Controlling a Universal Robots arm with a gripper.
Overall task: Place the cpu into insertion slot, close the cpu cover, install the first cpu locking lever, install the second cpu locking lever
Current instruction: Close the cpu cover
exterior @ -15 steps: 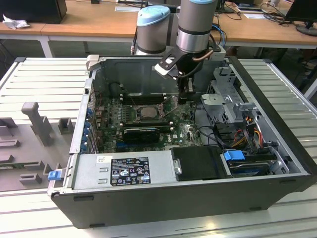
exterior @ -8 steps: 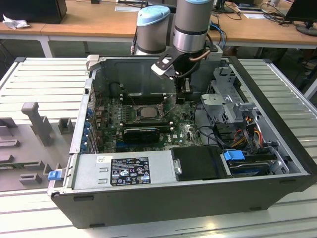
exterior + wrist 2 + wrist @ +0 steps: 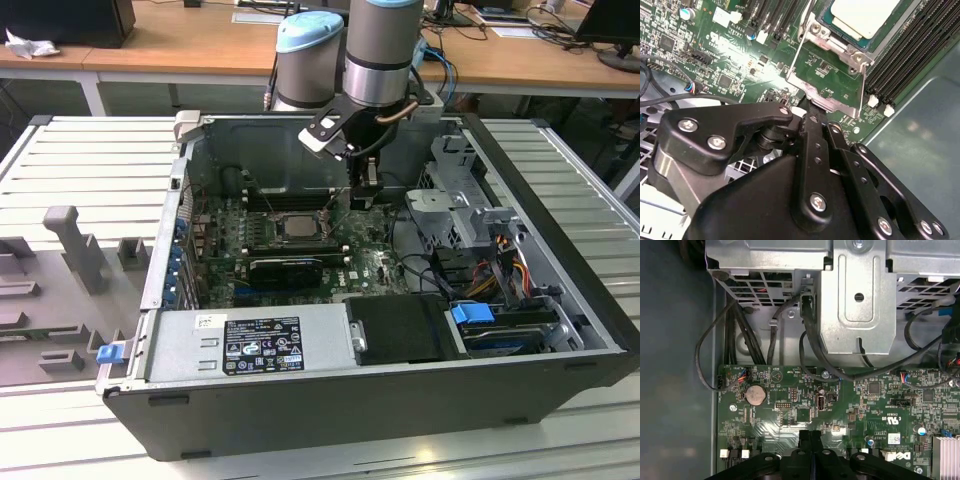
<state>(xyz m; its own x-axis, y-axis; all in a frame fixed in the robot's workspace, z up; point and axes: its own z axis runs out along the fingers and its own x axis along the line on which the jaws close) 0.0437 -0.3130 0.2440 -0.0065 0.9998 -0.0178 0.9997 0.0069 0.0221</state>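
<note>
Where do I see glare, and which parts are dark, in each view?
Second wrist view: white glare on the green board, the cpu top washed pale. First wrist view: the case panel is dim. Exterior view: bright slatted table, the board in shade.

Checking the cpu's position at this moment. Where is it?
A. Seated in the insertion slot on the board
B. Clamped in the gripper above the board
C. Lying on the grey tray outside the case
A: in the second wrist view the cpu lies flat inside the insertion slot, its pale metal top facing up.
</note>
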